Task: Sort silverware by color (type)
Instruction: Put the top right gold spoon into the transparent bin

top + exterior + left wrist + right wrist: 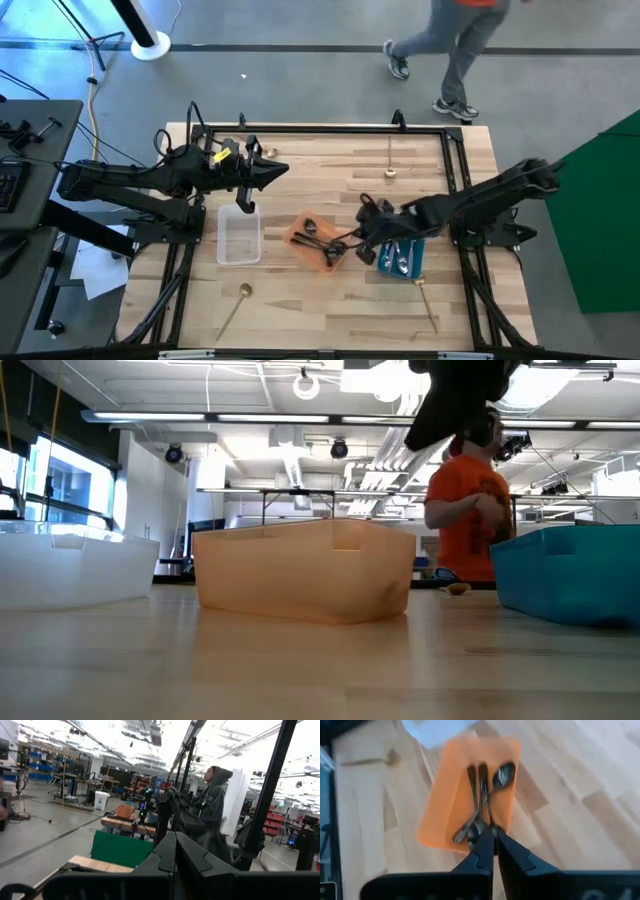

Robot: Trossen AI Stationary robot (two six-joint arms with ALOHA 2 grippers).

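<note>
My right pincer (494, 839) is closed, holding nothing, above the orange tray (440, 805), where my wrist camera shows three black spoons (479, 795) lying. The overhead view shows silver spoons (400, 258) in the blue tray (417, 250), gold spoons (232, 308) loose on the table (300, 310), and my left pincer (280, 168), shut, near the clear tray (240, 236).

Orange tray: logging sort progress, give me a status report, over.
Right gripper shut above orange tray, holding nothing visible. Black spoons lie inside it. Left gripper shut, parked at far left. Gold spoons on table, nothing blocking.
</note>
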